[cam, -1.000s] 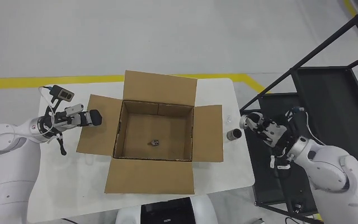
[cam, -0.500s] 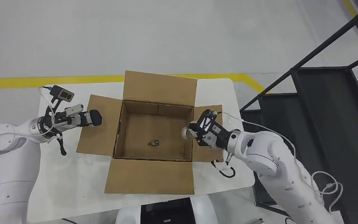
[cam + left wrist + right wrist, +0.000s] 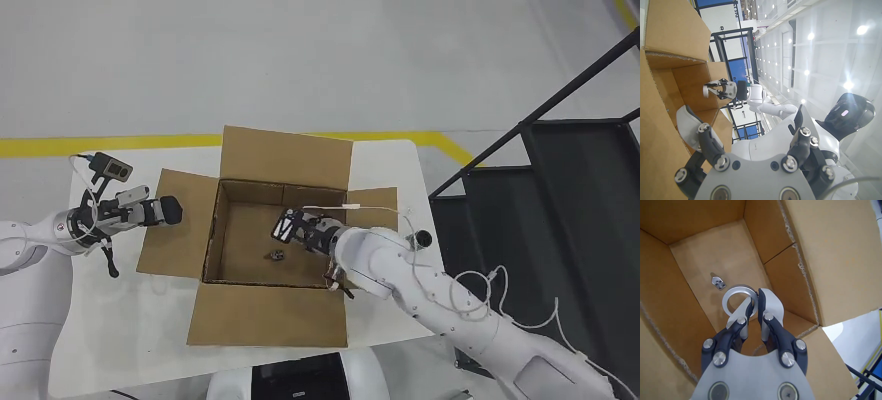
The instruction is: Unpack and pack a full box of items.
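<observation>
Packing: right gripper (image 3: 755, 298) clenches a metal ring (image 3: 728, 297) in the box (image 3: 810, 247); next, probably lower and release. Left gripper (image 3: 165, 211) spread.

Open box (image 3: 285, 157) — bracket (image 3: 718, 283) inside, ring (image 3: 725, 300) aloft

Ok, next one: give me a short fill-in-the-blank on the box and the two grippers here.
The right gripper is shut on a metal ____.
A small plate lies on the ____ of the box.
The left gripper is ____, outside the box.
Missing words: ring; floor; open.
</observation>
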Motion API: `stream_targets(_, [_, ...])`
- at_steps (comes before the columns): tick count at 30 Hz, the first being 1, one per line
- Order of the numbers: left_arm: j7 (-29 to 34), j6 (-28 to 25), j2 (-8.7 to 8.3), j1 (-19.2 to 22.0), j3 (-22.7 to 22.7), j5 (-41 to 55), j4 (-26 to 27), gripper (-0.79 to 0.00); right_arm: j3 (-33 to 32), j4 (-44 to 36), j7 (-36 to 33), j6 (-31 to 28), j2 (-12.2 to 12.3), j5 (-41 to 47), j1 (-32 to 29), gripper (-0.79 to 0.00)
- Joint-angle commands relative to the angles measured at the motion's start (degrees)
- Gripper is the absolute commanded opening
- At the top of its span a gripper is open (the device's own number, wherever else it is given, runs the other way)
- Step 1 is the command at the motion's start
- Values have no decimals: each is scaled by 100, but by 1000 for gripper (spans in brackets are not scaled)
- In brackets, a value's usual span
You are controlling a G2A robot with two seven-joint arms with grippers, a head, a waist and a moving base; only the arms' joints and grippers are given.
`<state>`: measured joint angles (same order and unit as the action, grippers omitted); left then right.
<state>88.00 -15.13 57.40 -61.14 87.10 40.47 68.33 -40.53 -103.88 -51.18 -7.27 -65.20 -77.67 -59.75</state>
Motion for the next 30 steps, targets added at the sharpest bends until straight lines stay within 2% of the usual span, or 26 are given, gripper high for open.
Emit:
stream_targets(1, [0,0,0,0,0,0,0,0,233,178,-43,54,-101,-8,150,-785])
stream_targets(9, [0,0,0,0,0,0,0,0,857,880,-331,51,-513,165,678,-785])
stream_targets(17, [0,0,0,0,0,0,0,0,1060,1659,-319,170,-847,493,1010,-785])
stream_targets(18, [0,0,0,0,0,0,0,0,1069,1742,-313,183,-877,516,1032,-727])
stream_targets(19, [0,0,0,0,0,0,0,0,1077,1817,-306,189,-906,527,1054,-631])
stream_targets(20, [0,0,0,0,0,0,0,0,1085,1893,-302,195,-932,538,1069,-585])
stream_targets(21, [0,0,0,0,0,0,0,0,1098,1972,-321,181,-958,554,1082,-486])
stream_targets(22, [0,0,0,0,0,0,0,0,1118,2043,-351,138,-982,551,1104,-212])
stream_targets(23, [0,0,0,0,0,0,0,0,1126,2103,-349,114,-1005,559,1120,0])
stream_targets(30, [0,0,0,0,0,0,0,0,902,2050,-286,-10,-1042,669,1102,0])
